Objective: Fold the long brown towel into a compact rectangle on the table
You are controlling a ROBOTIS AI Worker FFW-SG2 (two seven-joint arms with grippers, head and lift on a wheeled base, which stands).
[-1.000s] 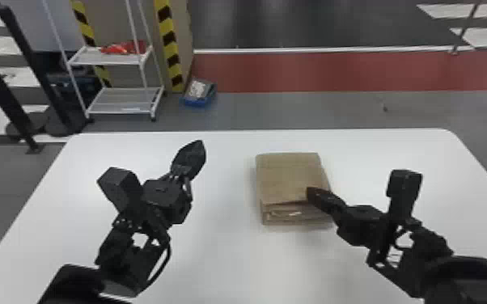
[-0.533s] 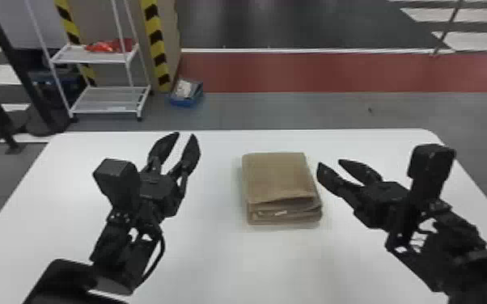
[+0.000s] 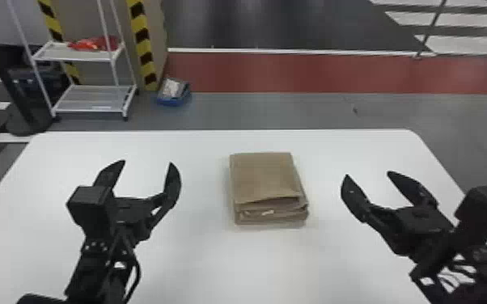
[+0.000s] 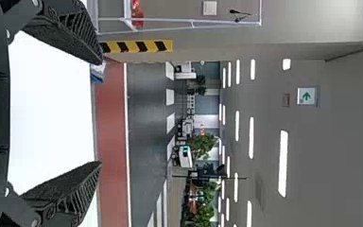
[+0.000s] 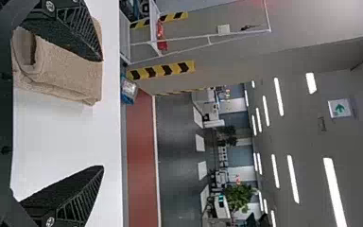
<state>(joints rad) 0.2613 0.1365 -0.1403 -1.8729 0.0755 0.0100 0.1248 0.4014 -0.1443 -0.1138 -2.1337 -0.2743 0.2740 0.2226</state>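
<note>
Folded brown cloth towel [image 3: 263, 174]: one
Black two-fingered claws: two, the left claw [image 3: 147, 162] and the right claw [image 3: 368, 174]
Flat black fingers [image 3: 172, 186]: four, two to each claw
White flat-topped surface [image 3: 198, 258]: one
White metal-framed rack [image 3: 126, 106]: one
White rack shelves [image 3: 93, 106]: two
Blue open-topped box [image 3: 172, 101]: one

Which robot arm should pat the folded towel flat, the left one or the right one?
Probably the right. The right gripper looks closer to the brown towel than the left gripper does. Both are open and empty, so either could likely help.
</note>
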